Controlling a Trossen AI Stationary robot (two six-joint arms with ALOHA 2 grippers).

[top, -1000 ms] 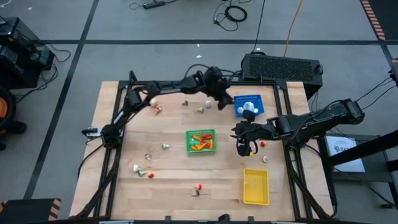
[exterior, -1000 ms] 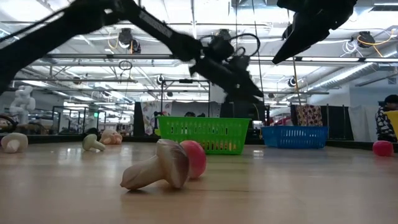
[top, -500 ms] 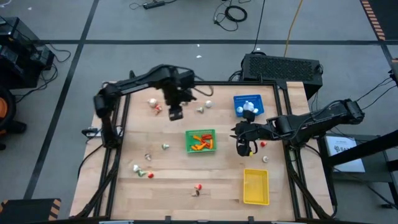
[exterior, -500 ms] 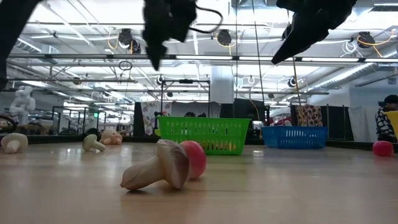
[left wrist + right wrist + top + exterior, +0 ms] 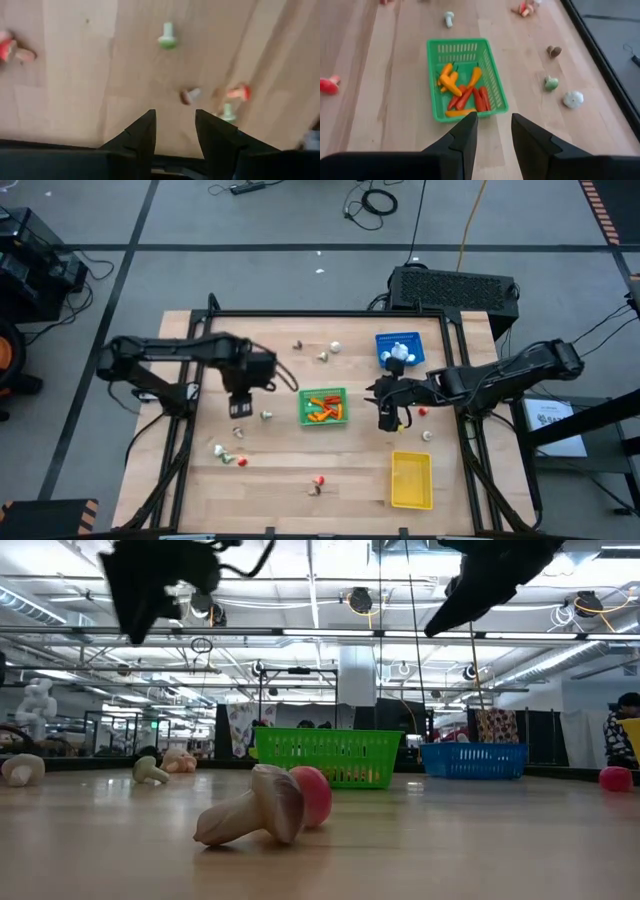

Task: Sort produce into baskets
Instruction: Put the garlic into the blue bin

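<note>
Risk lies in the scatter: left gripper [image 5: 175,131], fingers apart and empty, hovers over tiny mushroom pieces [image 5: 190,95] lying close together left of the green basket [image 5: 323,407] — one could get nudged away.

High cam looks straight down on whole table [image 5: 200,480], low cam level at tabletop w/ mushroom piece [image 5: 250,815] close up, wrist cams angle down; all but left wrist share green basket [image 5: 323,407].
</note>
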